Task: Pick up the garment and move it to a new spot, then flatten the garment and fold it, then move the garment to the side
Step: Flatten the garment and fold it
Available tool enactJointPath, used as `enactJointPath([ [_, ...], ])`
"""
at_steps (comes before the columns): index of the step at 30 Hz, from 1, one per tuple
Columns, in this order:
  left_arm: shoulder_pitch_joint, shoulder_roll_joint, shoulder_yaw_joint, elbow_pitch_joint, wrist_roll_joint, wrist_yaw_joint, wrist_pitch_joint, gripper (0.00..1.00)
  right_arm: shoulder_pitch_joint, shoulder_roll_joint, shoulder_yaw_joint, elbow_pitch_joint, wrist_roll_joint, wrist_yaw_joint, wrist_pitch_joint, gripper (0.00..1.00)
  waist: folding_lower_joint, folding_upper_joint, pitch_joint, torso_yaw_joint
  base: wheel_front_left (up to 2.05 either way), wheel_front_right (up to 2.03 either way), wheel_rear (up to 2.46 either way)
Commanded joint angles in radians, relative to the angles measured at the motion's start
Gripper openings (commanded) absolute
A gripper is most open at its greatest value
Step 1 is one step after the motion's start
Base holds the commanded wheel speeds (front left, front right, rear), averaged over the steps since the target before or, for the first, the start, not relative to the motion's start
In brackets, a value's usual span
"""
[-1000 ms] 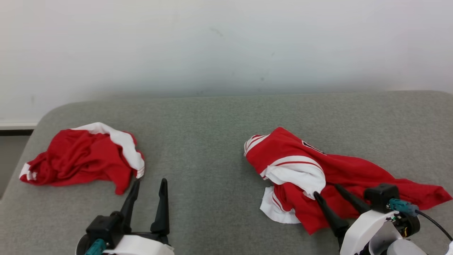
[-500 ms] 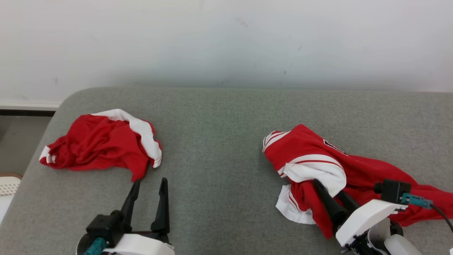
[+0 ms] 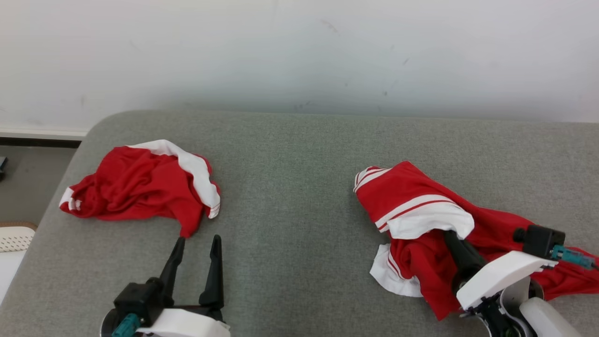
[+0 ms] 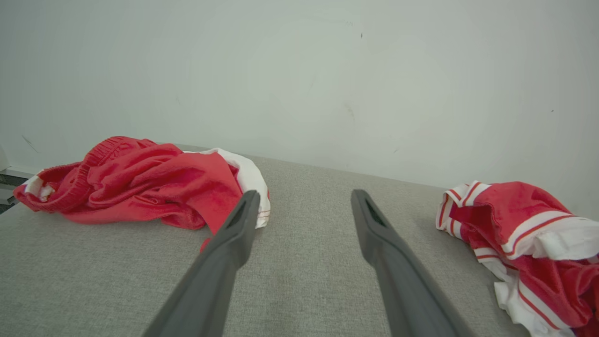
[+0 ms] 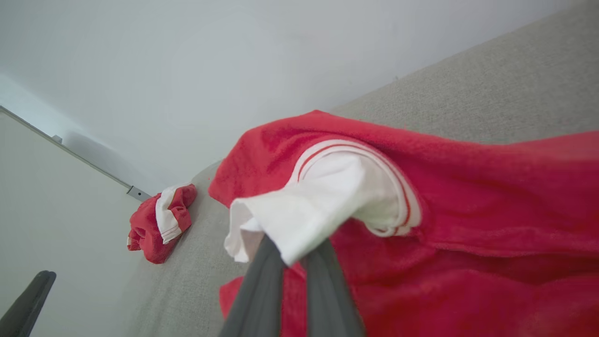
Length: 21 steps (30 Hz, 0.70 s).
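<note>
**Lift Step: Right Grip on the Jersey**

Head view. The jersey (image 3: pixel 412 196) lies crumpled on the right half of the grey pad (image 3: pixel 290 187). My right gripper (image 3: pixel 453 238) reaches in from the pad's near edge, with its tips tucked beneath the white sleeve (image 3: pixel 430 224). The left gripper (image 3: pixel 196 241) hangs spread and empty over the pad's near-left area, just short of the red shorts (image 3: pixel 135 187) at the pad's left end.

Left wrist view. Both fingers stand wide apart above bare pad.

Right wrist view. The fingers are pinched together on the sleeve fold. I judge the grip thin. Raise slowly, straight off the pad. Confirm the body follows, then carry toward the pad's centre. Keep the left arm parked.
</note>
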State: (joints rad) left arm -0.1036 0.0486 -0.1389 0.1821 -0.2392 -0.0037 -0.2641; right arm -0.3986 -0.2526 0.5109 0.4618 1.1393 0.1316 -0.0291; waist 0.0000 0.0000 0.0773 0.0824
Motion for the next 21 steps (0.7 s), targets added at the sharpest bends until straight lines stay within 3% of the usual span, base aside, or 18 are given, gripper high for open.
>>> enactJointPath([
  [1, 0.0, 0.004, 0.003, 0.002, 0.01, -0.002, -0.001, 1.0, -0.016, -0.006, 0.002, -0.007, 0.006, -0.002, -0.006, 0.0, 0.0, 0.0, 0.0, -0.001, 0.0, 0.0, 0.0],
  [10, -0.026, 0.004, -0.014, -0.007, 0.001, -0.003, -0.001, 1.0, -0.157, -0.071, -0.006, -0.01, 0.037, -0.002, 0.014, 0.0, 0.0, 0.0, 0.054, 0.009, 0.0, 0.0, 0.0],
  [21, -0.108, 0.004, -0.056, -0.016, -0.028, 0.003, -0.001, 1.0, -0.455, -0.174, -0.038, 0.151, 0.066, -0.002, 0.038, 0.0, 0.0, 0.0, 0.23, 0.09, 0.0, 0.0, 0.0],
])
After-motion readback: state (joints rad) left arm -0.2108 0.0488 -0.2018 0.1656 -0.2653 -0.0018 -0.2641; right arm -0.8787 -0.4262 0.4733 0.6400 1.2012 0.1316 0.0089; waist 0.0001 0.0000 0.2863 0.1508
